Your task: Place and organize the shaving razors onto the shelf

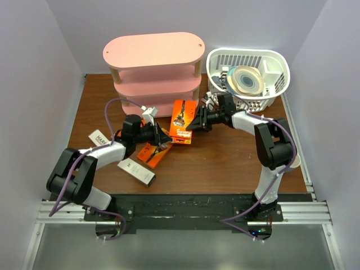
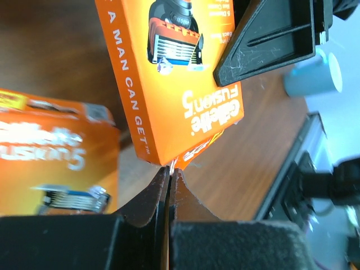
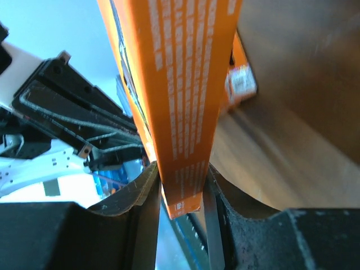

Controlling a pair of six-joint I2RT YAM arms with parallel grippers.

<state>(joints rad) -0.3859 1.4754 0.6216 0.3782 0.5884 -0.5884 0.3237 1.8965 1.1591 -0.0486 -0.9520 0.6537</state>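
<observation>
Right gripper clamped on narrow edge of orange razor pack; pack held roughly flat, face up, above tabletop, in front of pink shelf; left gripper pressed together, pinching pack's thin hang tab, tips just under pack's lower corner; second orange pack seen beside; whitish box and second whitish box laid flat on tabletop by left arm.
</observation>
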